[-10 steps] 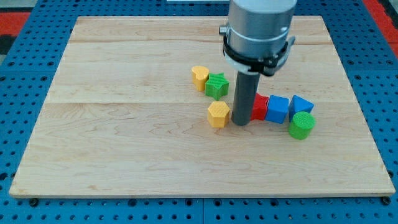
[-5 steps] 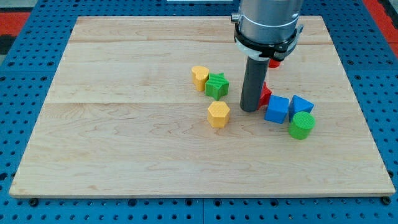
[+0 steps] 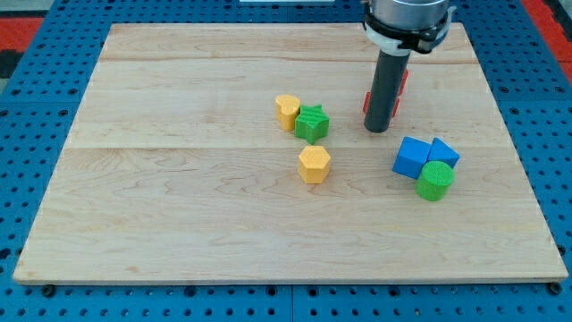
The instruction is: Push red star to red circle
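Laboratory test bench: pale wooden plank board [image 3: 179, 206] lies on a blue perforated metal mounting table [image 3: 27, 134] surrounding it.

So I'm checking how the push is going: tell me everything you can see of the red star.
Little of the red star shows: a thin red sliver at the left edge of the dark rod, above my tip, and its star shape cannot be made out. More red shows at the rod's right edge, likely more of the star low down and the red circle above it, though the rod hides whether the two touch. My tip sits just below and against this red. No other block is near.
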